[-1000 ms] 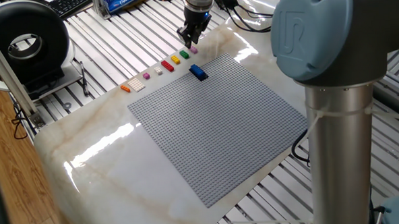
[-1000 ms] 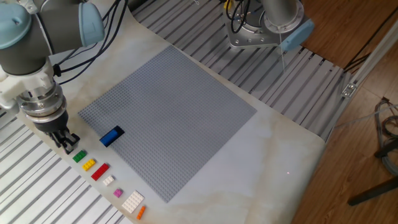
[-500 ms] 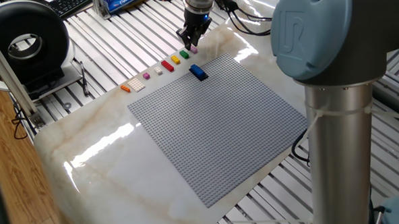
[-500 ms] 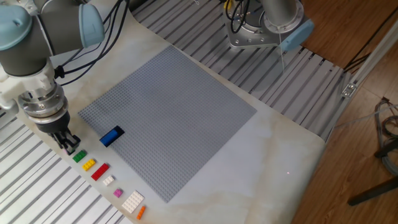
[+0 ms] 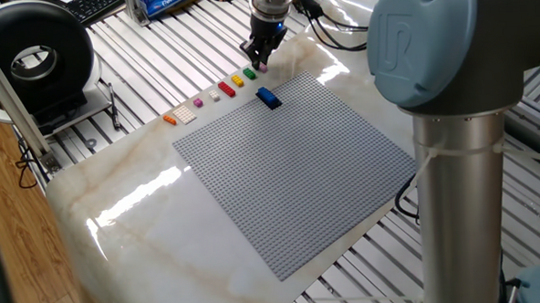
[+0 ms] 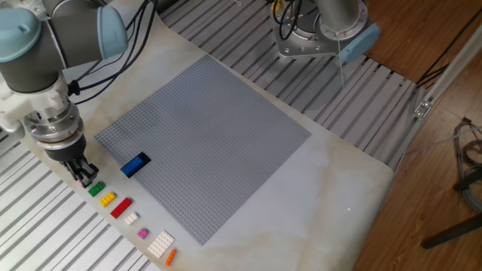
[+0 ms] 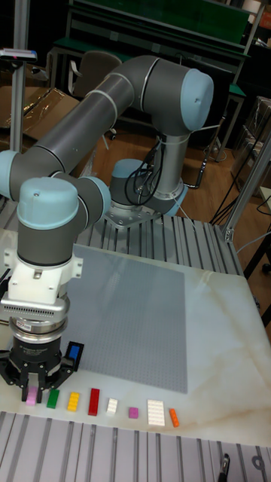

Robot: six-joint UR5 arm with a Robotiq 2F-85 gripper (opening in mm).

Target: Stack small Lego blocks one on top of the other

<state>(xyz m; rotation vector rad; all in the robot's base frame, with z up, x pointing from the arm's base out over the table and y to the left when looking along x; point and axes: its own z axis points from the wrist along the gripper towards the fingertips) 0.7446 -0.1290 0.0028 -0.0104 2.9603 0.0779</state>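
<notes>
Gripper (image 7: 31, 392) grips a pink brick (image 7: 31, 396), jaws shut on it, at row's end. Green brick (image 7: 53, 398) just at its 3 o'clock; blue brick (image 7: 73, 352) sits on grey baseplate (image 7: 143, 316) at 1 o'clock.

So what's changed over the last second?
The tool has lowered slightly above the row's end, with a pink block between its fingers. The blue block on the grey baseplate and the green block, yellow block and red block stayed put.
</notes>
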